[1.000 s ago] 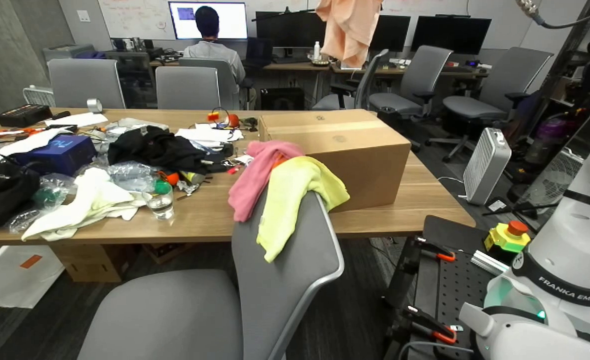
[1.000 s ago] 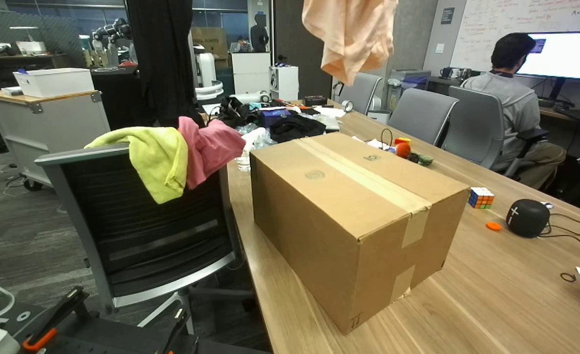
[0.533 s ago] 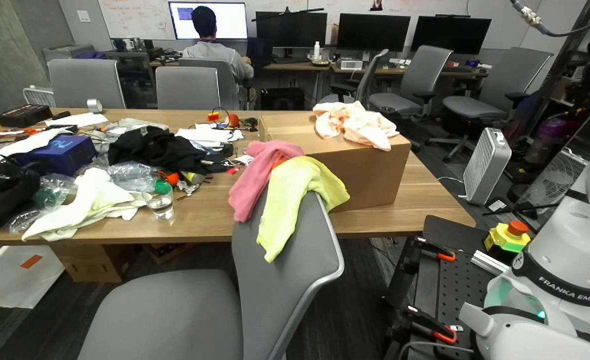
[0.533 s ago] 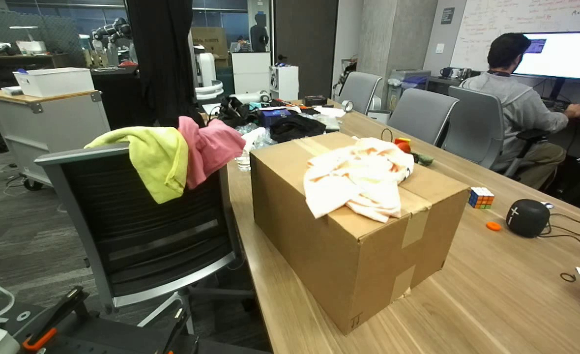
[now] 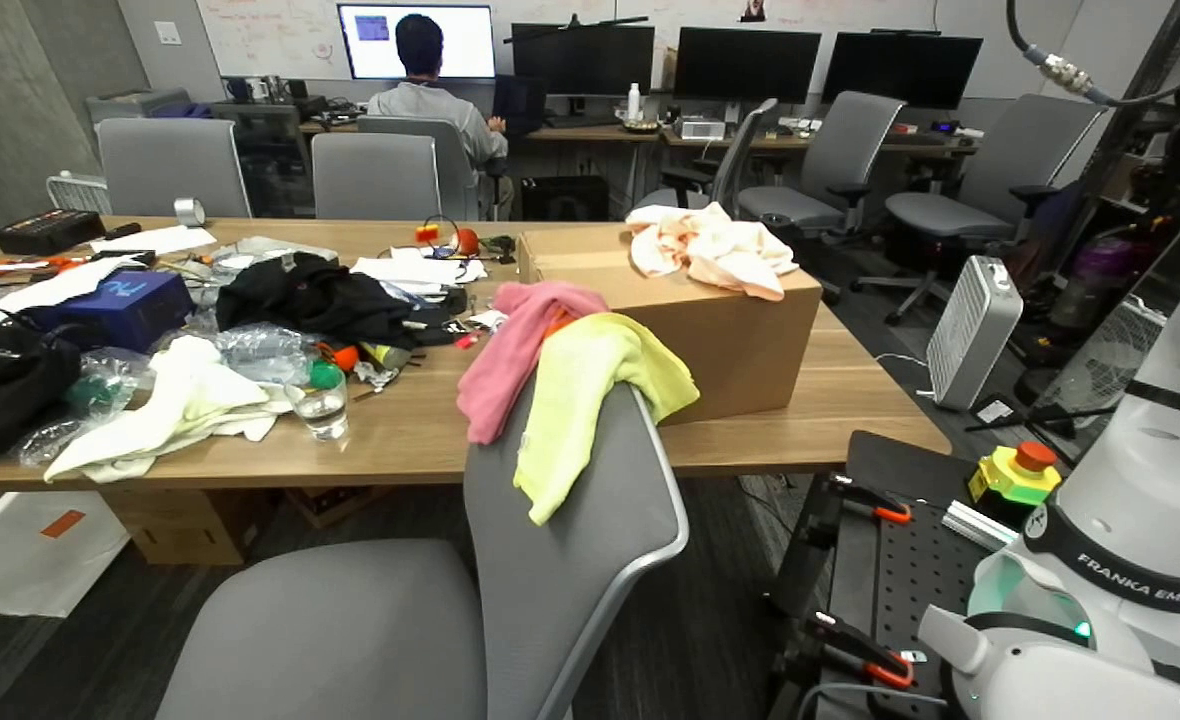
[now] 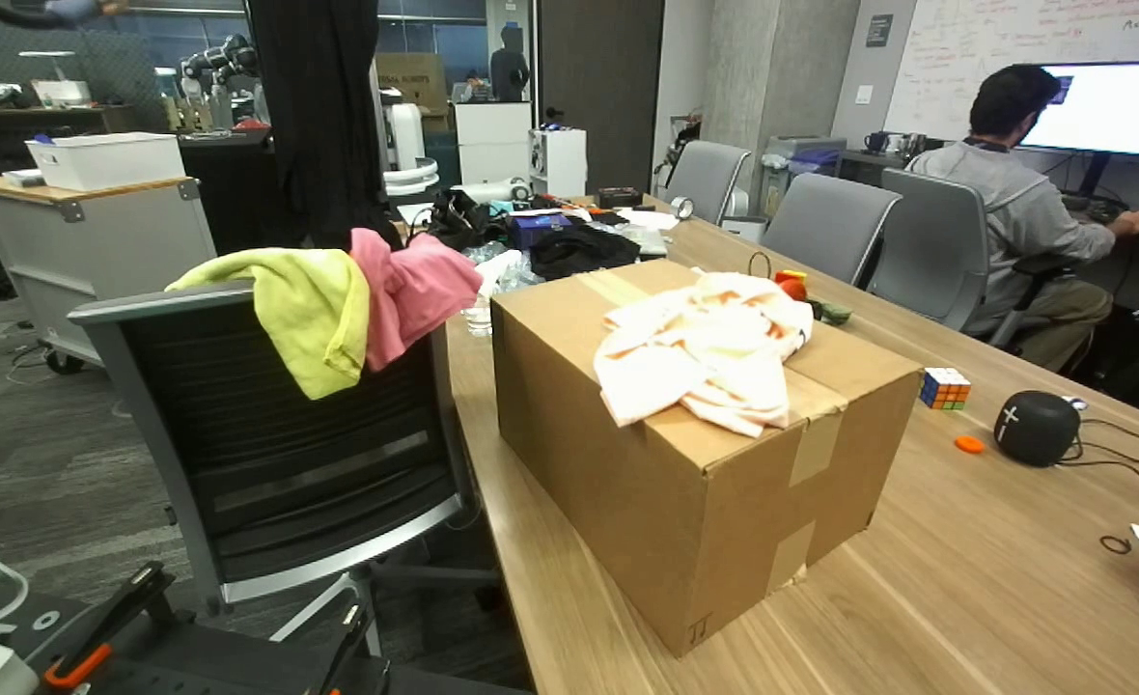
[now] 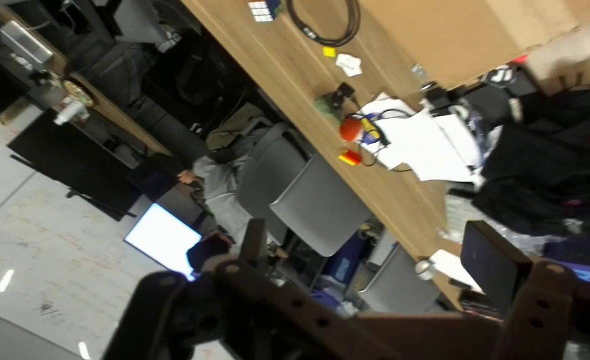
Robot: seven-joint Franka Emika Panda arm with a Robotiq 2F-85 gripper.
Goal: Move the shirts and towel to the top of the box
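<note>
Cream cloth (image 5: 175, 415) lies crumpled at the left of the desk (image 5: 400, 445) in an exterior view; to its right come a bunched black cloth (image 5: 305, 300) and, nearer the front edge, a glass of water (image 5: 322, 412). Whether either cloth counts for the task I cannot tell. Next, the pink cloth (image 5: 520, 355) and the yellow cloth (image 5: 585, 410) hang together, touching, over the top of the chair (image 5: 560, 560). The yellow one falls down both faces of the chair's back, so its long axis crosses the top edge. To their right the box (image 5: 740, 350) carries the peach cloth (image 5: 710, 250), heaped on its top with a corner drooping over the side. At far right stands the arm (image 5: 1140, 470).

The fingers (image 7: 492, 265) show only in the wrist view, spread well apart with nothing between them. They face the far side of the desk, with the box at upper right and the pink and yellow cloths outside that view. Going by the box's corner, I judge that both lie past the upper right of it, on the chair's side; the yellow one, nearer the arm, seems the likelier next pick. The fingers would then need to swing towards the chair and close on the fold without catching its rim.
</note>
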